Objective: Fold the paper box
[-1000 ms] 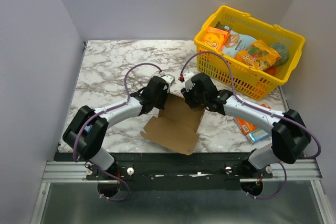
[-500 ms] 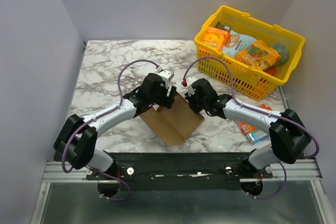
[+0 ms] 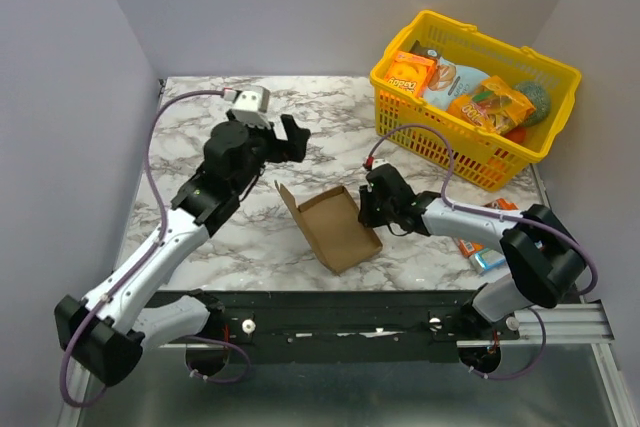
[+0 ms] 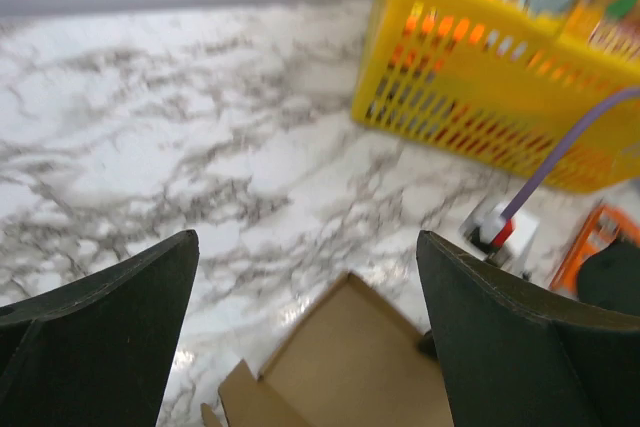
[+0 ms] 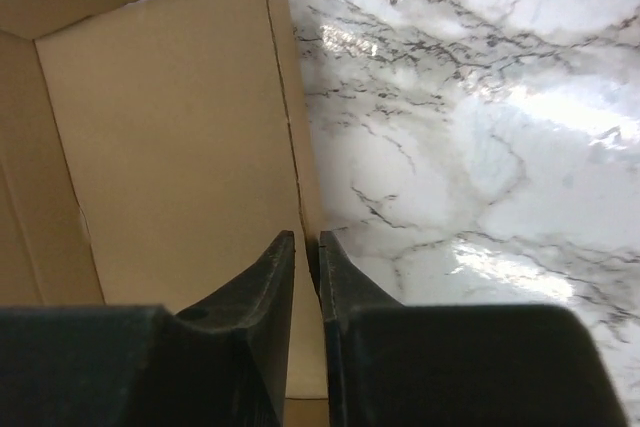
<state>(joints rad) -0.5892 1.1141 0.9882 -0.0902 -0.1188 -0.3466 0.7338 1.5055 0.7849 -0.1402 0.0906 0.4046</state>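
Paper box, folded into a shallow open tray, sits on the marble table near its front middle, well apart from the yellow basket. Left gripper hovers above the table behind the box, fingers spread wide, empty. Right gripper pinches the box's right wall.

- Orange snack box, in the yellow basket at 1 o'clock of the top view: pale lettering across its face, too small to read.
- Orange snack bag, same basket: printed, nothing legible.
- Orange pack on the desk at 4 o'clock: print not legible.
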